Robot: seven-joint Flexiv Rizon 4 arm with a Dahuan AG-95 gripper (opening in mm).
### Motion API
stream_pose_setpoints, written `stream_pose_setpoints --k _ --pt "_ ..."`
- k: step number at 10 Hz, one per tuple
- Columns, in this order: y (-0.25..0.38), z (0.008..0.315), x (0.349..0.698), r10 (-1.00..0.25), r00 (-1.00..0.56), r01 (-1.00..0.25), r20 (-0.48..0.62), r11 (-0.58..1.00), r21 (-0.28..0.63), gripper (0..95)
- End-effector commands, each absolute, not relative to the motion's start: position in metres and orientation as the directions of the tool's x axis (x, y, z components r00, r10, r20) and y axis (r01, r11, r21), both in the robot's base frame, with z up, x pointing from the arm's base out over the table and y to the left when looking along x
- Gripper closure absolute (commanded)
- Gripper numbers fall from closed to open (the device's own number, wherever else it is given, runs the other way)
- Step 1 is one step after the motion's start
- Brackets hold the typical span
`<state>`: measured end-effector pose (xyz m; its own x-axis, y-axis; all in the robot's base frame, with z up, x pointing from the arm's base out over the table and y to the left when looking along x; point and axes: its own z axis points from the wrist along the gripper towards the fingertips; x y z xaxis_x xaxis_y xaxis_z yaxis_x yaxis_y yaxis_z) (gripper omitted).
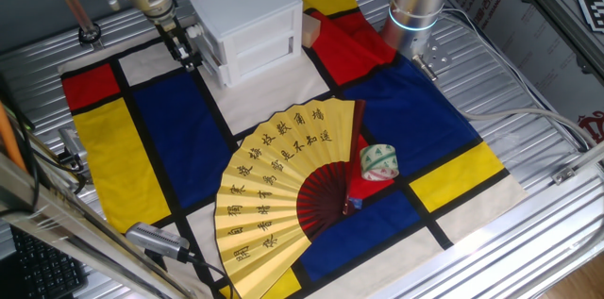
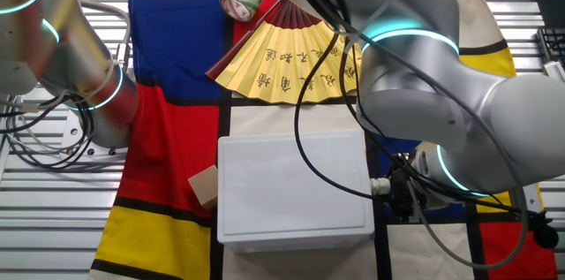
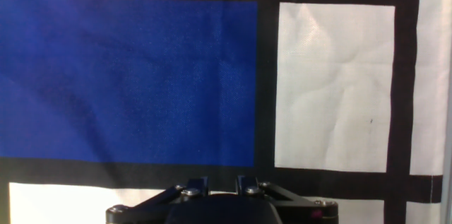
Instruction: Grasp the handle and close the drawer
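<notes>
The claw [image 1: 181, 52], fingers slightly apart, hangs beside the cabinet [image 1: 250, 21] at upper left, whose drawer [image 1: 260, 49] looks nearly flush, so approaching blind may knock the cabinet askew.

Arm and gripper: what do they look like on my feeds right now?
The arm has glossy silver-grey rounded links with glowing cyan rings at the joints and loose black cables draped along it. The gripper is black, with slim dark fingers on a linkage body with visible screws.

Ribbed metal tabletop [image 1: 528, 73] under colour-block cloth [image 1: 170, 139]; keyboard [image 1: 38, 266], perhaps.
</notes>
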<state>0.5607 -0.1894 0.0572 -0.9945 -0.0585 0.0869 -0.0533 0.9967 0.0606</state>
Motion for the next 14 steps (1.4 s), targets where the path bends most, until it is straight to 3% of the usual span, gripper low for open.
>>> stream_pose_setpoints --k 1,14 --pt "-0.1896 0.0571 0.5605 -0.058 -0.994 -0.053 0.09 0.997 0.06 95.0" --pt "-0.19 0.0556 0.5536 -0.056 -0.991 -0.049 0.118 0.997 0.06 95.0"
